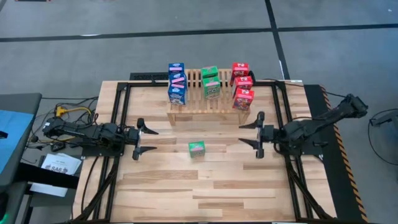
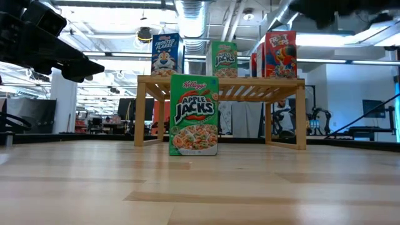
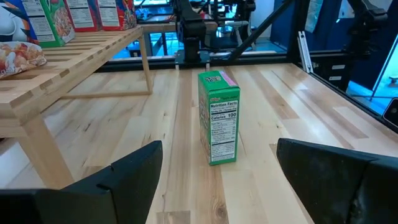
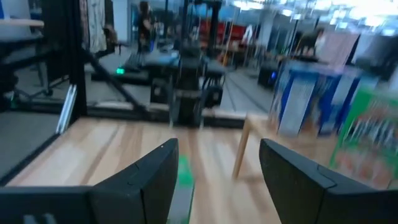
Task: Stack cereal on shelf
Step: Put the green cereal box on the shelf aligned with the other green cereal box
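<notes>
Green cardboard showed at the middle of the high view: one small green cereal box [image 1: 196, 148] stood upright on the light plank tabletop [image 1: 205, 186], apart from the rack and roughly between the two arms. Just above it in that frame sat the light slatted wooden shelf [image 1: 208, 107] on short legs, carrying the other boxes: a cluster of blue boxes [image 1: 176, 84] at its left end, green boxes [image 1: 211, 82] near the centre, and red boxes [image 1: 241, 84] at its right end. In the low view the lone green Apple Jacks box [image 2: 194, 115] filled the centre of the frame in front of the shelf [image 2: 222, 81], with a blue, a green and a red box visible on top behind it. At centre left of the high view the left gripper [image 1: 140, 139] pointed toward the lone box, its fingers spread apart and clamped on nothing; the left wrist view showed the green box [image 3: 218, 117] standing clear beyond those dark fingers [image 3: 118, 180]. At centre right the right gripper [image 1: 255, 137] faced the box from the other side, its fingers also apart and empty.
</notes>
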Robot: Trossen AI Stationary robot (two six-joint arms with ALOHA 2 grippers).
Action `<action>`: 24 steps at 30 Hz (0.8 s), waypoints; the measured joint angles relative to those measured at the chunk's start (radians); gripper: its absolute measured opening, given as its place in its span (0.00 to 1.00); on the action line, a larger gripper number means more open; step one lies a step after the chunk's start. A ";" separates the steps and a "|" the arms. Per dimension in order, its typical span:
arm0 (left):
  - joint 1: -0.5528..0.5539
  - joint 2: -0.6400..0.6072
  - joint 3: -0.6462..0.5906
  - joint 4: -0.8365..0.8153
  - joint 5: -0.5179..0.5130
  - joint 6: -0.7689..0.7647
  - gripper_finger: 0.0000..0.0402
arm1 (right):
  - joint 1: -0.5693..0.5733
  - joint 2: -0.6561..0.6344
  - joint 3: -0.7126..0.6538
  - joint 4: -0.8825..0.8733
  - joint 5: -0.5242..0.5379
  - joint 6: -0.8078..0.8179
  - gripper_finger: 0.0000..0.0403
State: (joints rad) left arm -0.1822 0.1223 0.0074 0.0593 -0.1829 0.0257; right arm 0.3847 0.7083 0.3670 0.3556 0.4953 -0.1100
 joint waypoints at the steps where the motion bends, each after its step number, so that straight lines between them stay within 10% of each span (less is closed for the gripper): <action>1: 0.000 0.000 0.000 0.000 0.000 0.000 0.76 | 0.000 0.004 0.028 -0.005 0.000 -0.017 0.62; 13: 0.000 0.000 0.000 0.000 0.000 0.000 0.76 | -0.008 0.249 0.428 -0.346 0.002 -0.101 0.62; 24: 0.000 0.000 0.000 0.000 0.000 0.000 0.76 | -0.117 0.514 0.688 -0.655 0.003 0.194 0.62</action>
State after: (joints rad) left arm -0.1818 0.1226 0.0074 0.0593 -0.1829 0.0261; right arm 0.2680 1.2221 1.0550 -0.2990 0.4979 0.0844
